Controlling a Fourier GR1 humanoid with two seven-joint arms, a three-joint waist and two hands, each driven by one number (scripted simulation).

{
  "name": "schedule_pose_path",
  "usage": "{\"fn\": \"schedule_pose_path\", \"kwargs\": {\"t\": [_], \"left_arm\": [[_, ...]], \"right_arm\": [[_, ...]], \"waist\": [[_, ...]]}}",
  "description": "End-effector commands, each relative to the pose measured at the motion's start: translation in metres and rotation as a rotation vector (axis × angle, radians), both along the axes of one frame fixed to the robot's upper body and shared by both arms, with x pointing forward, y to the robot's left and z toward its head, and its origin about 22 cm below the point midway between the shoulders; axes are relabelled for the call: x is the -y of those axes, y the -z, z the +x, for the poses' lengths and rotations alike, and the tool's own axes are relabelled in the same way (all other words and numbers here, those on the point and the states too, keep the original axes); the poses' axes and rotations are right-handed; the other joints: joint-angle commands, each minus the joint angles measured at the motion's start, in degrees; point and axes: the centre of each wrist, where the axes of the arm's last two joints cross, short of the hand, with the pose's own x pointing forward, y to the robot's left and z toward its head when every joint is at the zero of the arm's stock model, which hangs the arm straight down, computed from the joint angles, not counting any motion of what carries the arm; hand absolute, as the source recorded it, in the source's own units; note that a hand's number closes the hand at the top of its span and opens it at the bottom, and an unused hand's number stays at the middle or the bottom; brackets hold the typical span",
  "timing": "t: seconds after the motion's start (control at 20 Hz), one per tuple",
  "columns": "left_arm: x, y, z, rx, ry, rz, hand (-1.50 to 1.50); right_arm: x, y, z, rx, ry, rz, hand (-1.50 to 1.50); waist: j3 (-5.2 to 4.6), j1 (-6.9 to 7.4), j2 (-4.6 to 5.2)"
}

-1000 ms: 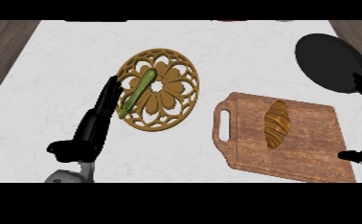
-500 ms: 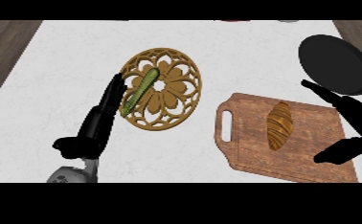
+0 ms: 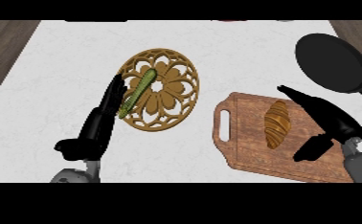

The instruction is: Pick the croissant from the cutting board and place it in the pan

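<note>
A golden-brown croissant (image 3: pixel 278 123) lies lengthwise on the wooden cutting board (image 3: pixel 247 146) at the lower right. The black pan (image 3: pixel 329 62) sits beyond the board at the right edge, with nothing in it. My right hand (image 3: pixel 326 117) hovers over the board's right side, just right of the croissant, fingers straight and pointing up-left, thumb hanging low; it holds nothing. My left hand (image 3: pixel 102 120) rests open at the lower left, its fingertips beside a green cucumber.
A round carved wooden trivet (image 3: pixel 170 94) lies mid-counter with a green cucumber (image 3: pixel 139 92) across its left side. The white marbled counter (image 3: pixel 71 60) meets a wooden strip at the left and right edges.
My right hand has come in from the right edge and moved left over the board, closer to the croissant. The left hand has hardly moved.
</note>
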Motion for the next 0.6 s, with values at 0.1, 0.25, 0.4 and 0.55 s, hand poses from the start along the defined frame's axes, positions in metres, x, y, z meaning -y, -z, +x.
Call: {"fn": "schedule_pose_path", "kwargs": {"t": [0.1, 0.25, 0.4, 0.55], "left_arm": [[-0.009, -0.002, -0.001, -0.004, -0.002, 0.005, 0.00], [0.003, -0.015, 0.015, 0.001, 0.006, 0.005, 0.00], [0.002, -0.007, -0.004, -0.017, 0.006, -0.003, 0.00], [-0.008, -0.004, -0.006, -0.005, 0.016, 0.002, 0.00]], "right_arm": [[-0.004, 0.027, 0.009, -0.038, 0.011, -0.017, -1.50], [0.013, 0.020, 0.007, -0.018, 0.031, 0.018, -1.50], [0.015, 0.012, 0.035, 0.007, 0.055, 0.062, -1.50], [-0.004, 0.036, 0.003, -0.004, 0.049, 0.046, -1.50]], "waist": [[0.00, -0.03, 0.00], [0.00, -0.25, 0.01], [0.01, 0.16, 0.05], [-0.01, -0.24, -0.04]]}}
